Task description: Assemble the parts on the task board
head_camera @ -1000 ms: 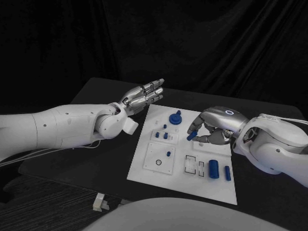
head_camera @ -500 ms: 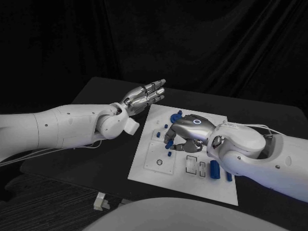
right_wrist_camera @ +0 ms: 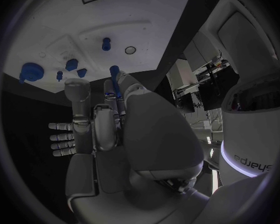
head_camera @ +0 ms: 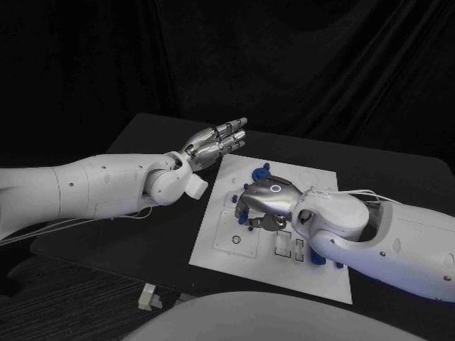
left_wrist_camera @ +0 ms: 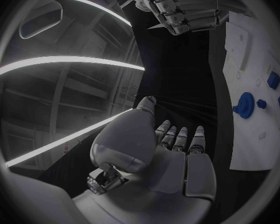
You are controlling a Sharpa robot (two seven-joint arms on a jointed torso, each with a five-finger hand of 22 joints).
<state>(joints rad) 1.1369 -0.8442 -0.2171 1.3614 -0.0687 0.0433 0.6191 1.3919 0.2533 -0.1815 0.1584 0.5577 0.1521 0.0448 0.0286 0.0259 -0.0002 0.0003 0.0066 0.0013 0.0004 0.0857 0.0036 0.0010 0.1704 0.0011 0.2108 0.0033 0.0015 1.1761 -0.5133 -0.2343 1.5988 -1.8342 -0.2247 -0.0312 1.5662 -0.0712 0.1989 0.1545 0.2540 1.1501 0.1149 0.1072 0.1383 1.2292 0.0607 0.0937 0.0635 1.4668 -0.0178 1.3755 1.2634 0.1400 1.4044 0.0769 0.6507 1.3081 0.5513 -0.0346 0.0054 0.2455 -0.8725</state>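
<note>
The white task board point(head_camera: 279, 273) lies mid-table, also seen in the right wrist view point(right_wrist_camera: 149, 27) and the left wrist view point(left_wrist_camera: 252, 139). My right hand point(head_camera: 266, 202) hovers low over the board's middle and pinches a small blue peg point(right_wrist_camera: 114, 76) between its fingertips. A large round blue knob point(head_camera: 260, 172) point(right_wrist_camera: 31, 70) point(left_wrist_camera: 244, 104) stands near the board's far edge. Small blue parts point(right_wrist_camera: 71, 63) stand beside it. My left hand point(head_camera: 215, 142) point(left_wrist_camera: 171, 154) is raised off the board's far left corner, flat and holding nothing.
A ring-shaped recess point(head_camera: 232, 240) point(right_wrist_camera: 130, 50) and a short standing blue peg point(right_wrist_camera: 106, 43) sit on the board's near left section. Long blue pieces point(head_camera: 317, 250) lie partly under my right forearm. Black tabletop point(head_camera: 146, 234) surrounds the board.
My right hand has swept left from the board's right edge to its middle, carrying the blue peg and lowering toward the surface. The left hand has not moved.
</note>
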